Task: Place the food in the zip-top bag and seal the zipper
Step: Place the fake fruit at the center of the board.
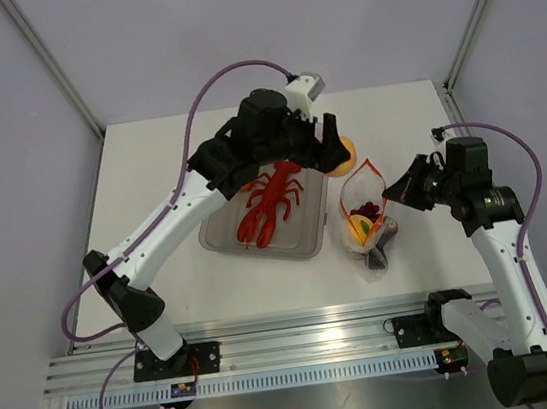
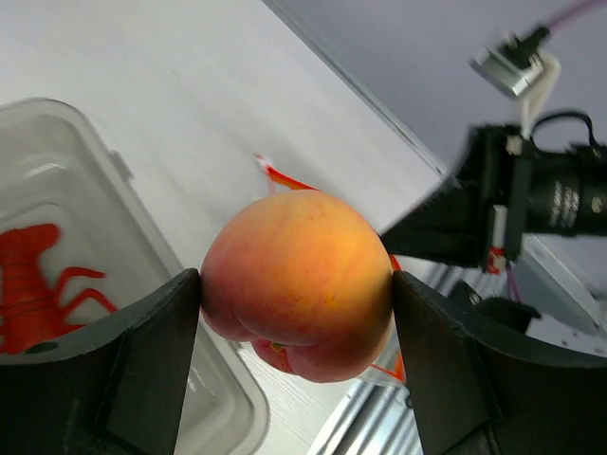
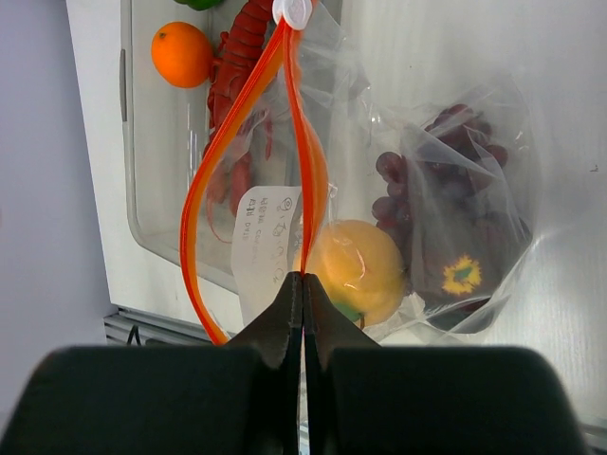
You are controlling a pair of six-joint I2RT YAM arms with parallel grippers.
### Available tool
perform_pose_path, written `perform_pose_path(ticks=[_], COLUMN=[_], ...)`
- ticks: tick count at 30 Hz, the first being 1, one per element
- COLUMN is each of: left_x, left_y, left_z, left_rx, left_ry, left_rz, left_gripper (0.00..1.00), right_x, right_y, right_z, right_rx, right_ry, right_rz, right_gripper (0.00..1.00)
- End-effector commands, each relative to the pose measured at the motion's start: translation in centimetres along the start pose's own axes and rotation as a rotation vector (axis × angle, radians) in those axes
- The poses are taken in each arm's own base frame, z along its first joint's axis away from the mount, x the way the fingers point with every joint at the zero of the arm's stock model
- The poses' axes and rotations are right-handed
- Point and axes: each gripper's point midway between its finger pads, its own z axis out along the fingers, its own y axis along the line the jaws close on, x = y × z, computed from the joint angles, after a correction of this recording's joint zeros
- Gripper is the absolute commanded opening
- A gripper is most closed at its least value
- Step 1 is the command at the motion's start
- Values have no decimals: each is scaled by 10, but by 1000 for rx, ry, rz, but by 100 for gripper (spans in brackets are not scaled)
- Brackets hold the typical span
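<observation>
In the left end effector (image 2: 296,313), a peach (image 2: 296,270)

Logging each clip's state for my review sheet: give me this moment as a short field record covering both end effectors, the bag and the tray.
left end effector: shut on peach, near bag mouth
right end effector: shut on one side of zipper
bag: mouth open, unsealed
in bag: grapes, yellow fruit, dark eggplant
in tray: lobster, orange
</observation>
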Motion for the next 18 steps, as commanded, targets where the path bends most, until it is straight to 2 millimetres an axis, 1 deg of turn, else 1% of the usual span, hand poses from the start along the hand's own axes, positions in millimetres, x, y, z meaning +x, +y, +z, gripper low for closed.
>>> perform_pose_path(ticks=[1, 2, 7, 10, 11, 13, 15, 17, 18], left_x=[41, 40, 63, 80, 87, 91, 92, 87, 86], left_y=[-27, -33, -47, -55, -53, -52, -53, -58, -60], left_z=[23, 25, 39, 51, 58, 67, 74, 75, 74], left_rx=[102, 114, 189, 205, 200, 188, 175, 181, 186], left_ry=[123, 127, 201, 243, 260, 263, 251, 233, 232], left_rz=[16, 18, 8, 1, -7, -20, -18, -18, -15], left_gripper=[43, 42, 43, 43, 43, 44, 48, 67, 78], right_x=[-6, -6, -4, -3, -3, -4, -5, -4, -4], right_y=[9, 9, 9, 11, 12, 15, 16, 16, 15], right_z=[-3, -3, -14, -17, -18, -21, -24, -23, -23], right_rx=[-39, -36, -29, -35, -39, -45, -48, -45, -43], right_ry=[-32, -30, -48, -55, -55, -60, -64, -57, -56], right_rz=[-22, -22, -34, -37, -39, -44, -49, -52, -51], right_gripper=[0, 0, 0, 0, 0, 0, 0, 0, 0])
